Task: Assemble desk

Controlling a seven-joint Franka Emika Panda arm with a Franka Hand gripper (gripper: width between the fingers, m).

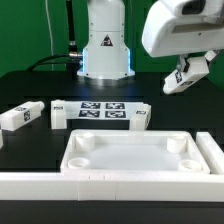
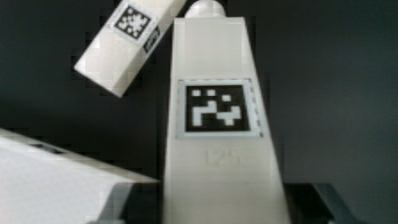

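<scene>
Pincer: the gripper (image 1: 184,80) was closed on the held leg (image 1: 194,69). In the wrist view the dark fingers (image 2: 128,203) pressed against both sides of the block, with the gripper (image 2: 222,203) around its near end.
Held leg: the held leg (image 2: 217,120) was a long white block with a black-and-white tag on its face. In the exterior view it hung clear of the table (image 1: 30,85), at about one o'clock from the desk top.
Desk top: the desk top (image 1: 135,160) was a white tray with a raised rim and round corner sockets. It lay flat on the table, well apart from the gripper.
First loose leg: the first loose leg (image 1: 20,116) lay on the table at about ten o'clock from the desk top, tag showing.
Second loose leg: the second loose leg (image 1: 58,113) lay between ten and eleven o'clock, just beside the marker board (image 1: 100,110).
Third loose leg: the third loose leg (image 1: 141,117) lay at twelve o'clock, at the marker board's other end.
Wrist view extra: one tagged leg (image 2: 128,45) lay askew beyond the held one; which of the three it was could not be told.
Border wall: the border wall (image 1: 100,186) ran along the desk top's six o'clock and three o'clock sides.
Robot base: the robot base (image 1: 105,50) stood at about eleven o'clock from the desk top, behind the marker board.
</scene>
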